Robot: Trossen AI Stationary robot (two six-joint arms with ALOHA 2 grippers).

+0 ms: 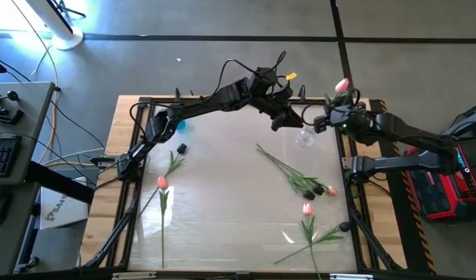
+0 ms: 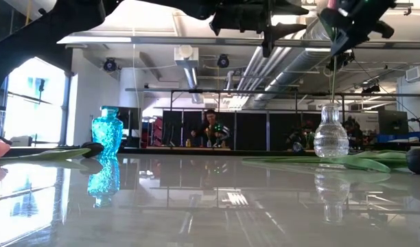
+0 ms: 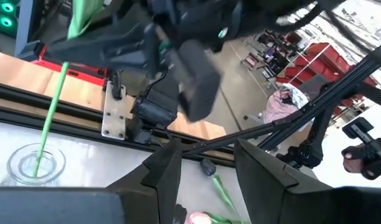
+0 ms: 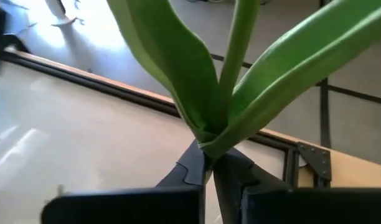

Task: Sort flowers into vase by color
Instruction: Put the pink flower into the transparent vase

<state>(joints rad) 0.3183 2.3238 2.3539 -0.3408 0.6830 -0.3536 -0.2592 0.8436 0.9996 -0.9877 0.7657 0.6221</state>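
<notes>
My right hand [image 1: 337, 118] grips a pink tulip [image 1: 342, 85], its stem seemingly inside the clear vase [image 1: 305, 138]; my left hand [image 1: 283, 120], released, hovers at nine o'clock.

Both arms [image 1: 215, 99]: matte black, jointed segments w/ loose black cables; yellow tag [image 1: 291, 76] nr left wrist; green LED on right wrist [image 1: 345, 120]; dark angular fingers [image 3: 162, 171].

Nothing fully legible is showing in any view — dark lettering is lying on a white box [image 1: 53, 210] left of the table, but it is staying too small to read in full
</notes>
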